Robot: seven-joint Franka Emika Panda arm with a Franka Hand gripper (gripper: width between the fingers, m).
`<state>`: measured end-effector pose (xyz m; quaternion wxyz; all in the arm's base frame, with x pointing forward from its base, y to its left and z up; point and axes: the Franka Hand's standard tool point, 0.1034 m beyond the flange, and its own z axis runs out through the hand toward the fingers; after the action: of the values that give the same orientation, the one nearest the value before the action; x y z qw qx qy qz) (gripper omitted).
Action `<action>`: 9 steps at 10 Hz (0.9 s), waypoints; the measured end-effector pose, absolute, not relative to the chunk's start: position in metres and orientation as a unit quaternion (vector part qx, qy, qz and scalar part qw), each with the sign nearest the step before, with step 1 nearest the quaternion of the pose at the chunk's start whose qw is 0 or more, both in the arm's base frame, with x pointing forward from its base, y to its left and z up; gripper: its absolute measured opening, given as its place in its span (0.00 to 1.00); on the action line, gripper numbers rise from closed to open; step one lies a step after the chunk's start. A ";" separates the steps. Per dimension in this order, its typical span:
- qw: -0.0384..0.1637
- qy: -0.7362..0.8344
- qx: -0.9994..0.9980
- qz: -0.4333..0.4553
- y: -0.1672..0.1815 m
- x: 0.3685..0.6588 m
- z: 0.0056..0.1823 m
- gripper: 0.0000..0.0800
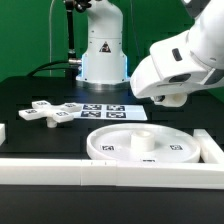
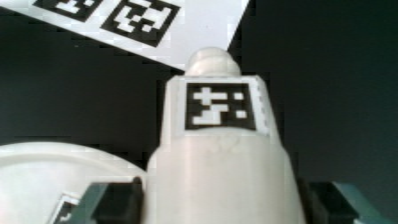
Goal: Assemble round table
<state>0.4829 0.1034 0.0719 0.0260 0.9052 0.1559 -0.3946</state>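
The short thick white cylinder (image 2: pixel 222 140), with a square tag on its side, fills the wrist view and sits between my gripper's (image 2: pixel 222 203) two dark fingers (image 2: pixel 111 200), which press on both sides of it. In the exterior view my gripper (image 1: pixel 171 97) hangs above the table at the exterior view's right, and the cylinder shows below the white hand. The large round rimmed disc (image 1: pixel 115 147) lies in front with a raised hub at its middle; its rim also shows in the wrist view (image 2: pixel 54 165). The cross-shaped piece (image 1: pixel 47 112) stands on its short stem at the exterior view's left.
The marker board (image 1: pixel 108 112) lies flat behind the disc and also shows in the wrist view (image 2: pixel 134 20). Long white border rails (image 1: pixel 110 172) run along the front and sides. The robot base (image 1: pixel 103 55) stands at the back.
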 end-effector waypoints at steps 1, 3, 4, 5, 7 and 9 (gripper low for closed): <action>0.024 0.158 0.909 -0.385 0.104 0.486 0.069 0.51; 0.010 0.179 0.934 -0.310 0.094 0.495 0.071 0.51; 0.007 0.180 0.942 -0.284 0.090 0.504 0.081 0.51; 0.004 0.185 0.946 -0.265 0.087 0.514 0.094 0.51; 0.002 0.186 0.959 -0.211 0.085 0.527 0.107 0.51; 0.001 0.187 0.973 -0.136 0.083 0.531 0.102 0.51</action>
<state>0.5314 0.0825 0.1016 0.0012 0.9729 0.1865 -0.1363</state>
